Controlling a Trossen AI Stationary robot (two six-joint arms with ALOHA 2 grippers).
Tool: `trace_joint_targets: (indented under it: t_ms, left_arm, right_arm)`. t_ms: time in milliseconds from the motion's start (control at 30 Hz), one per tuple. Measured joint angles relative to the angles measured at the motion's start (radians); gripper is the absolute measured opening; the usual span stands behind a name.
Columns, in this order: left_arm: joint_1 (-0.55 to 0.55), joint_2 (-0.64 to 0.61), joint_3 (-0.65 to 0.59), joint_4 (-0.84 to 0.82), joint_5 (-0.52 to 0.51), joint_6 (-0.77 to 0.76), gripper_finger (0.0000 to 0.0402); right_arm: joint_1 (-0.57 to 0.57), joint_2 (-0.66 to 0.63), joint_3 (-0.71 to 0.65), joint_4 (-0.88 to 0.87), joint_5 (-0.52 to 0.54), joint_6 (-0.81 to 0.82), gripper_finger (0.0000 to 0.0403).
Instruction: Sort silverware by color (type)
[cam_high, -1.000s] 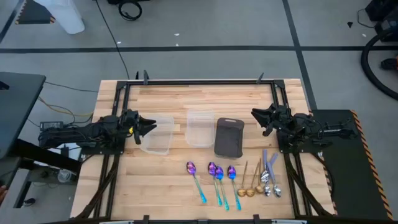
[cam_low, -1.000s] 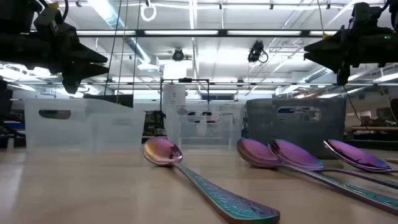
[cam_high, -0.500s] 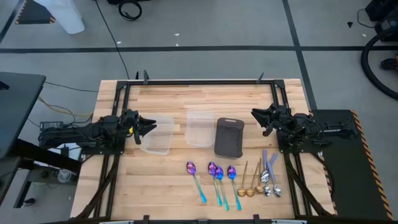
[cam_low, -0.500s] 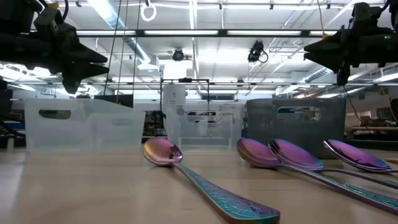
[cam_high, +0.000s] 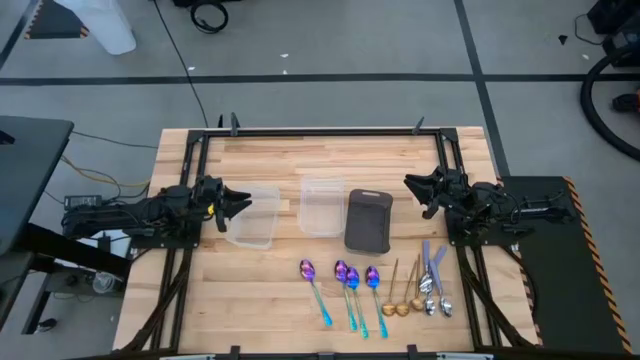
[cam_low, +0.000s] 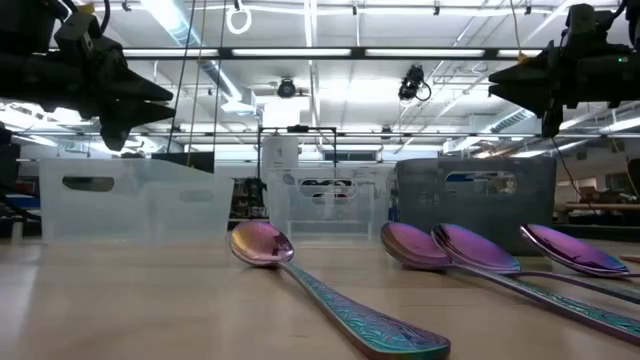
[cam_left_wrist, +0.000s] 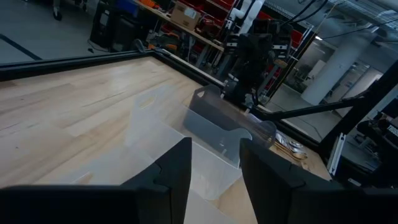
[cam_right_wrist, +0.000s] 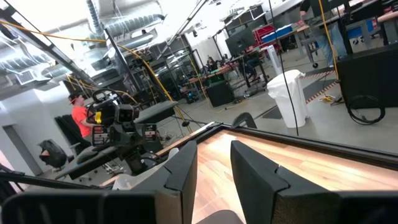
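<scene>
Comparing with a moment ago, nothing differs: spoons (cam_high: 375, 288) lie at six o'clock; left gripper (cam_high: 240, 201) and right gripper (cam_high: 411, 186) wait, fingers apart, empty.

I can't read any text, label, brand or number on anything across my four camera feeds.

Workshop with grey floor and strip lights

A pale butcher-block wooden table (cam_high: 320, 160) stands on grey concrete floor (cam_high: 330, 40) crossed by dark tape lines; long ceiling strip lights (cam_low: 330, 52) glow over distant cluttered workbenches (cam_right_wrist: 249, 59).
</scene>
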Motion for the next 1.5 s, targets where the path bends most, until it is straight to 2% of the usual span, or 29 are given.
trace_joint_targets:
  t_ms: [867, 1000, 1100, 1233, 1500]
  left_arm:
    - [0.000, 0.000, 0.000, 0.004, 0.000, -0.011, 0.0144]
    - [0.001, 0.000, 0.000, 0.054, -0.002, -0.056, 0.0144]
    - [0.003, 0.000, 0.000, 0.167, -0.044, -0.011, 0.0144]
    - [0.003, 0.000, 0.000, 0.308, -0.081, 0.092, 0.0144]
    - [0.003, 0.001, 0.000, 0.369, -0.194, 0.210, 0.0144]
  right_arm:
    - [0.000, 0.000, 0.000, 0.001, 0.000, 0.000, 0.0109]
    - [-0.002, 0.000, 0.000, 0.062, 0.078, 0.000, 0.0109]
    - [-0.002, 0.000, 0.000, 0.176, 0.152, 0.010, 0.0109]
    - [-0.002, 0.000, 0.000, 0.311, 0.174, 0.011, 0.0109]
    - [-0.002, 0.005, 0.000, 0.294, 0.104, 0.028, 0.0109]
